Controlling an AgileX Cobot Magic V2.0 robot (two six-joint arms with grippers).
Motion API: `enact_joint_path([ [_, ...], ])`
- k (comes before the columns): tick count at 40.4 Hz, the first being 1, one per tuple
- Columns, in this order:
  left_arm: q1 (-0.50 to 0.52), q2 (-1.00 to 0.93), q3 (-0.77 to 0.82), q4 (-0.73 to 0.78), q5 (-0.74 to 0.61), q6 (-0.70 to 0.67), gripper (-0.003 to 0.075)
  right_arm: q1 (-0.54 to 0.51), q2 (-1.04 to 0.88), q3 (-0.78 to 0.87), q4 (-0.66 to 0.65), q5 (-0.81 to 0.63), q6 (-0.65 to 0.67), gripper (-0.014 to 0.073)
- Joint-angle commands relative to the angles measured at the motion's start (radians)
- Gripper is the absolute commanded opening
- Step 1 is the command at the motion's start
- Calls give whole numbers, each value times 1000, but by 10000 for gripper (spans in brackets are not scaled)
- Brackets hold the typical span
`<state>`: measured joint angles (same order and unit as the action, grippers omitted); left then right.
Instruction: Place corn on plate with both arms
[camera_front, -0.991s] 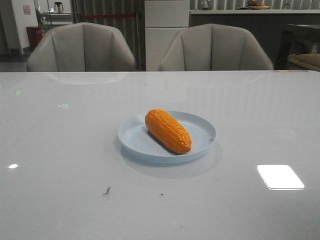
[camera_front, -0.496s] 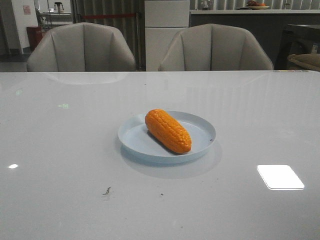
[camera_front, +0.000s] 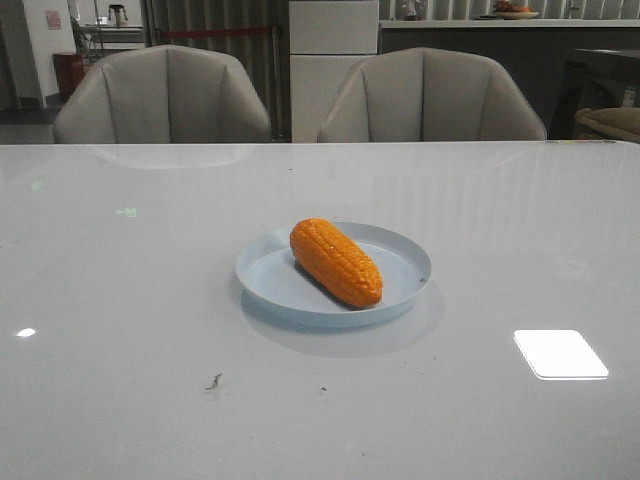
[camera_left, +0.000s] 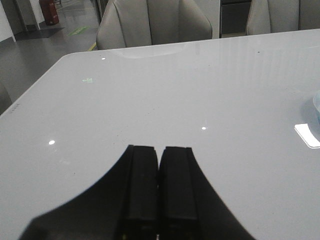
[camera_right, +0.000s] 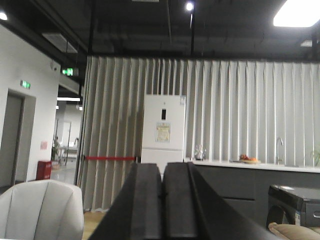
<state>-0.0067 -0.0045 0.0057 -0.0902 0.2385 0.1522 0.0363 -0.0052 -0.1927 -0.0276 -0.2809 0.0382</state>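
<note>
Orange corn (camera_front: 336, 261) on plate (camera_front: 405, 262); left tool (camera_left: 159, 150), right tool (camera_right: 162, 170) pressed together, well apart.

The right gripper (camera_right: 162, 192) has its jaws pressed together, holding nothing. Behind it are pleated curtains (camera_right: 240, 110), a white cabinet (camera_right: 162, 127) and a grey chair (camera_right: 40, 207).

**Gloss on the desk, matt on the pincers**

The corn (camera_front: 336, 261) looks like glossy orange plastic, its skin rough with rows of small bumps. The plate (camera_front: 405, 262) is smooth pale blue with a soft sheen, probably plastic. The desk (camera_front: 150, 300) has a polished, mirror-like pale top that throws back lamps and chair backs. Ahead of the left pincer (camera_left: 159, 150) that same sheen shows; its fingers are matt black and smooth. The right pincer (camera_right: 162, 167) has the same matt black finish, with pleated cloth curtains (camera_right: 240, 110) beyond it.
</note>
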Motion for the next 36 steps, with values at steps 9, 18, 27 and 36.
enact_joint_path([
  [9, 3, -16, 2, -13, -74, -8, 90, -4, -22, 210, -2, -73, -1, 23],
  [18, 3, -16, 2, -13, -74, -8, 90, -4, -22, 205, -2, 126, -1, 23],
  [27, 3, -16, 2, -13, -74, -8, 90, -4, -22, 205, 0, 249, -1, 23],
  [36, 3, -16, 2, -13, -74, -8, 90, -4, -22, 205, 14, 306, -1, 23],
])
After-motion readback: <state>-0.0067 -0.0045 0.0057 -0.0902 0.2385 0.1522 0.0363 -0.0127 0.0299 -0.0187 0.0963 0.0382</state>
